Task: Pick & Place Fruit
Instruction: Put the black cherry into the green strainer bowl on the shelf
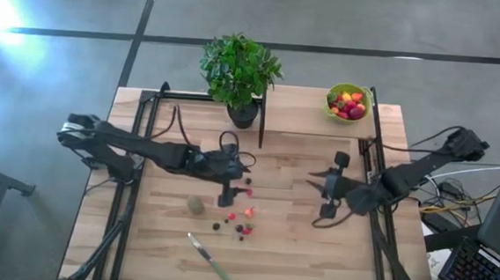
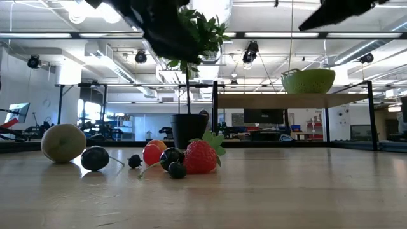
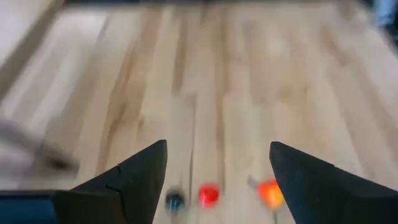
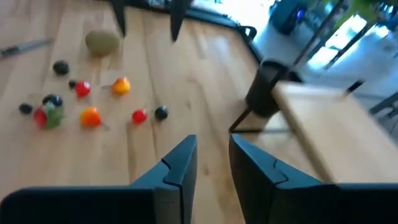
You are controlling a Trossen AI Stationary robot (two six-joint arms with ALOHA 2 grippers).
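Note:
The fruit lies loose on the wooden table: a dull-green kiwi [image 1: 195, 205] [image 2: 63, 142], a strawberry [image 2: 202, 156], and red, orange and dark berries [image 1: 237, 220] [image 4: 91, 116]. My left gripper [image 1: 227, 193] hangs high above the far side of this cluster and is open. A dark berry [image 3: 175, 200] and a red one [image 3: 208, 195] show between its fingers, farther off. My right gripper [image 1: 324, 188] [image 4: 211, 163] hovers right of the cluster. Its fingers stand a narrow gap apart with nothing between them. More fruit fills the lime-green bowl [image 1: 348, 103].
A potted plant [image 1: 241, 73] stands at the table's far middle. The bowl sits on a raised shelf [image 2: 292, 100] at the far right. A green-handled knife [image 1: 211, 259] lies near the front edge. Black frame rails [image 1: 134, 158] run along both sides.

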